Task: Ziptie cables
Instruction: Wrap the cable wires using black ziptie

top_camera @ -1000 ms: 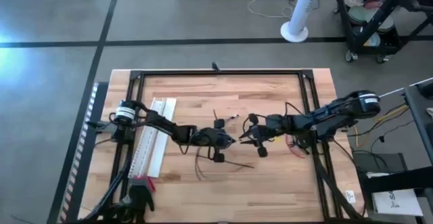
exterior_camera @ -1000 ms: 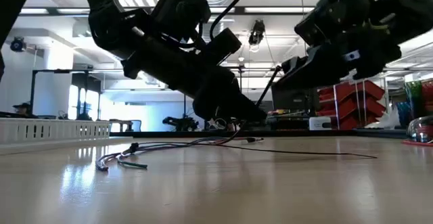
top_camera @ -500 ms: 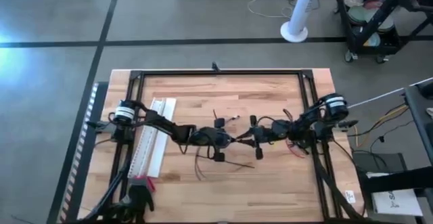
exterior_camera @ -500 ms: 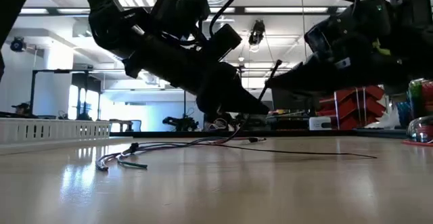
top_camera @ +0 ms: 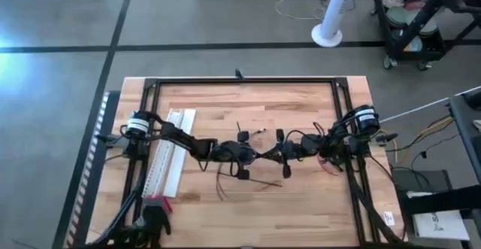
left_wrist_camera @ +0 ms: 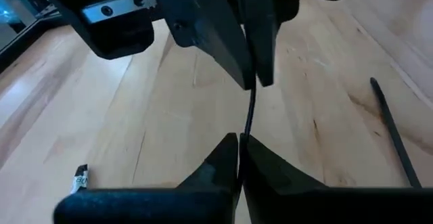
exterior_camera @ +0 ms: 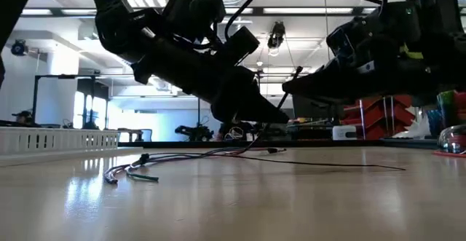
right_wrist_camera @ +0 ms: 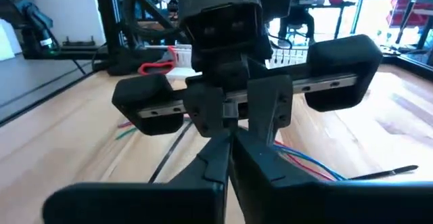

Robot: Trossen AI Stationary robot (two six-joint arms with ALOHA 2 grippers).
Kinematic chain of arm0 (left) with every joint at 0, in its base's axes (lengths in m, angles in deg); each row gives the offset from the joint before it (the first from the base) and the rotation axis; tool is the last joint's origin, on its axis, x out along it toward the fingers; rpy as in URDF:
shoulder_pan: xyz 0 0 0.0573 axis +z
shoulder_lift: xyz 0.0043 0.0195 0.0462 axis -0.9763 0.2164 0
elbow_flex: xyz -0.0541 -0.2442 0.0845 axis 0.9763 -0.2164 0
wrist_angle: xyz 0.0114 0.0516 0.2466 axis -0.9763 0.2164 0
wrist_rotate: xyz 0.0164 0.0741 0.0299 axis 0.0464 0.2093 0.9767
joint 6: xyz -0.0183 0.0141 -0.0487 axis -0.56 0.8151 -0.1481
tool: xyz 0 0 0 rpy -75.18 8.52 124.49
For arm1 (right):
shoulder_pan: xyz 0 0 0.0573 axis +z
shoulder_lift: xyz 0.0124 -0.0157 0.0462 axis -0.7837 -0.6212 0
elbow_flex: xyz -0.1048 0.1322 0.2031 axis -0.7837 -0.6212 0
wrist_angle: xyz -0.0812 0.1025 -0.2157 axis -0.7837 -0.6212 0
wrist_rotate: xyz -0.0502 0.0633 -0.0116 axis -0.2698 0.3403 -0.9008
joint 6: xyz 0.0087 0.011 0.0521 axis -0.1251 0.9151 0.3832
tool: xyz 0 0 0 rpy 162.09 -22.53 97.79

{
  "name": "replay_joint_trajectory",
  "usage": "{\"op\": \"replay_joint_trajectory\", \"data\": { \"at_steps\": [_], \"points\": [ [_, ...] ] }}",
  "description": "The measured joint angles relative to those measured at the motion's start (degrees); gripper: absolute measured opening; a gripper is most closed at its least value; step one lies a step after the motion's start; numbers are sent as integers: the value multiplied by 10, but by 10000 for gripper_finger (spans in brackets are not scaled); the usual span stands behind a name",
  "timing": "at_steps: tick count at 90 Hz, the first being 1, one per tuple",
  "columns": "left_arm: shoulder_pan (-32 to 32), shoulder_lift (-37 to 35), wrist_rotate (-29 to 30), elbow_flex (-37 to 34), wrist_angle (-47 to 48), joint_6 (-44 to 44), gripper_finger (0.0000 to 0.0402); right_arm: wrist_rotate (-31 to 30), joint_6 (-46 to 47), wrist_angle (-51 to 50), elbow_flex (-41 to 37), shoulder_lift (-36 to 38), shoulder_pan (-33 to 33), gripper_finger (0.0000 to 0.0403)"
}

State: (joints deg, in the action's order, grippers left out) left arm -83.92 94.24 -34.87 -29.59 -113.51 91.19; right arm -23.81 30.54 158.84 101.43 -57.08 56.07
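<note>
The high view looks straight down on the whole table [top_camera: 301, 204]; the low view skims its surface; each close wrist view faces the other gripper.

Black left gripper [top_camera: 259, 156] and black right gripper [top_camera: 268, 156] over a pale, striped-grain wooden table [top_camera: 301, 196], with dark and pinkish cables [exterior_camera: 167, 157], a white slotted strip [top_camera: 171, 150] and a black-framed border.

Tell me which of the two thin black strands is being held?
The short strand stretched between the left gripper and the right gripper, both shut on it. The loose strand lies flat on the wood beside them.
</note>
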Motion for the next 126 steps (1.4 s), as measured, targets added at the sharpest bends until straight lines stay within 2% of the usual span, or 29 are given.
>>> {"op": "replay_joint_trajectory", "data": {
  "at_steps": [16, 37, 58, 91, 126],
  "points": [
    [0, -20, 11, 3, 42, 0, 4, 20, -29, -28, 12, 9, -4, 1],
    [0, -86, 47, 3, 151, 11, 41, 35, -66, -128, 29, 53, -20, 0],
    [0, -115, 47, 2, 177, 10, 77, 53, -110, -220, 59, 92, -23, 0],
    [-5, -116, 41, 1, 207, -6, 107, 81, -143, -277, 95, 95, -32, 0],
    [-13, -188, 24, 4, 376, -73, 159, 112, -179, -425, 161, 95, -43, 0]
  ]
}}
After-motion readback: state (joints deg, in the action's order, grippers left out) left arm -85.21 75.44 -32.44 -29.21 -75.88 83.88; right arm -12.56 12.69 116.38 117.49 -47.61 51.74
